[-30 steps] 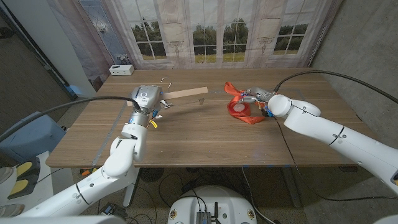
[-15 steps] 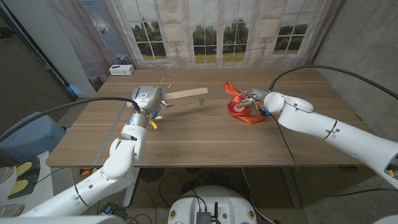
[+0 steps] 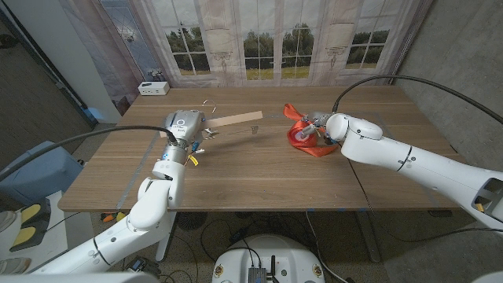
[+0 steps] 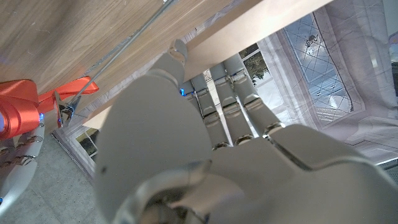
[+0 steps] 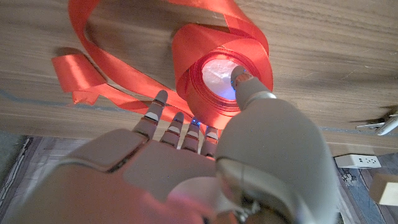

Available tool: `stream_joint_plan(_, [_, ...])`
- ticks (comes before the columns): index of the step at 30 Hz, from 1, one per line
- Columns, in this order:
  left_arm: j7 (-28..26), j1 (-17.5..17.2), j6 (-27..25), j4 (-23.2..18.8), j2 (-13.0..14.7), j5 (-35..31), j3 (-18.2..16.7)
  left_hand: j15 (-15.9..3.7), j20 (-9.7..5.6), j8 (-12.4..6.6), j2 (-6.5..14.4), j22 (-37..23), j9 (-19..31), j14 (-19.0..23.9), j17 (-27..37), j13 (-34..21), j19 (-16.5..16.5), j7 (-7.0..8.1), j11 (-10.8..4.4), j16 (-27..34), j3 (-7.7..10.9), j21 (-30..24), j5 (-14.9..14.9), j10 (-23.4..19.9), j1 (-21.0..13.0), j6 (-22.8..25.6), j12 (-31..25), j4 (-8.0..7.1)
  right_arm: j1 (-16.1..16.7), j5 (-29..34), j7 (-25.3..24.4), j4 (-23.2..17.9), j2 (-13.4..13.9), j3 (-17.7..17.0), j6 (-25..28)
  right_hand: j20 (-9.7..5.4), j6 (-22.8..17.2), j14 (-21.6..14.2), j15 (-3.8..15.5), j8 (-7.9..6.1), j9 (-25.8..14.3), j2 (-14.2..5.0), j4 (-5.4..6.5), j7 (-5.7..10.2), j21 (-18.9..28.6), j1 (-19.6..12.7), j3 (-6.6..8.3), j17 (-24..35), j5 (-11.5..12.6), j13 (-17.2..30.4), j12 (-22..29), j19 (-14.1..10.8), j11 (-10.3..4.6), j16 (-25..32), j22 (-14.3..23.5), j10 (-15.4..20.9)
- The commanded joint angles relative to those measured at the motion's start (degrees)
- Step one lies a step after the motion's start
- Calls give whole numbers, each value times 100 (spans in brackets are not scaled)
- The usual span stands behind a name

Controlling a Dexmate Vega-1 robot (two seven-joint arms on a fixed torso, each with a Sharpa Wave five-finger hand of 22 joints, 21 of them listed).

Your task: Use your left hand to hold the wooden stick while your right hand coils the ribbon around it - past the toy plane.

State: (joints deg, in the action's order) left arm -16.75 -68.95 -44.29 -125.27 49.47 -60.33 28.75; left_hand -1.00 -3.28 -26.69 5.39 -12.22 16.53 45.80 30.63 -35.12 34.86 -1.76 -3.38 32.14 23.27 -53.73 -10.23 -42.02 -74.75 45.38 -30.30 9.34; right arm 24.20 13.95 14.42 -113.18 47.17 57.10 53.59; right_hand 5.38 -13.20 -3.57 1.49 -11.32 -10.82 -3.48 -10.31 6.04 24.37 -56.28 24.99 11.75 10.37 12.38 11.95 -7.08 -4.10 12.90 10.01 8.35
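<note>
A roll of red ribbon (image 3: 302,135) lies on the wooden table (image 3: 259,169), to the right of a flat wooden stick (image 3: 234,119) and well apart from it. Loose loops trail off the roll; its pale hollow core (image 5: 217,70) faces up. Over the last second the right hand (image 3: 321,126) has slid in closer over the roll, so the pick-up looks under way, with no coiling begun. In the right wrist view its thumb tip (image 5: 238,76) sits at the core's rim and its fingers (image 5: 163,111) lie beside the roll; whether it truly grips cannot be told. The left hand (image 3: 189,130) is at the stick's left end, fingers (image 4: 233,87) stretched along it; they clamp it. A small metal toy plane (image 3: 254,128) lies between stick and ribbon.
</note>
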Motion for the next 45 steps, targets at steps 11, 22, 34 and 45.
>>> stream_joint_plan(11, [-133, -251, -63, -152, 45, 8, -115, -1150, -293, -10, 378, 13, 186, 485, 330, -255, -48, 198, -171, -6, 112, -134, -35, -175, -307, 240, 33, -43, -575, 916, 537, 134, -272, 883, 719, -340, -1573, -1109, 572, -378, -52, -241, 152, -27, -56, -240, -252, 504, -5, 525, 860, -638, -91, 750, 33, 1319])
stream_joint_plan(22, [-161, -369, -91, -235, 70, -54, -162, -1152, -299, -10, 370, 37, 192, 493, 363, -263, -82, 200, -167, -35, 127, -210, -37, -192, -297, 250, 61, -37, -842, 1163, 702, 372, -420, 1382, 1149, -522, -2946, -2390, 830, -412, -113, -263, 105, -47, 301, -703, -914, 2366, 29, 1434, 2253, -1419, -136, 2596, 165, 2387])
stream_joint_plan(34, [-154, -424, -79, -239, 48, -43, -197, -1151, -301, -3, 362, 62, 197, 508, 399, -282, -115, 206, -169, -68, 145, -296, -39, -195, -287, 249, 93, -31, -1, 878, -341, -96, -135, 488, 610, -623, -4403, -3923, 1054, -750, -292, -522, 216, -311, 905, -1220, -983, 3670, -10, 2303, 3920, -1892, -78, 3812, 294, 4104])
stream_joint_plan(45, [-212, -373, -47, -146, -27, 24, -196, -1150, -304, 7, 359, 83, 199, 516, 430, -304, -144, 208, -161, -99, 160, -366, -38, -211, -269, 243, 112, -33, 1282, -1153, -1005, -255, 117, -1731, -1061, -535, -4599, -4443, 862, -617, -213, -597, 435, -602, 1166, -888, -963, 3568, 19, 1989, 3963, -1961, 155, 3491, 323, 4506])
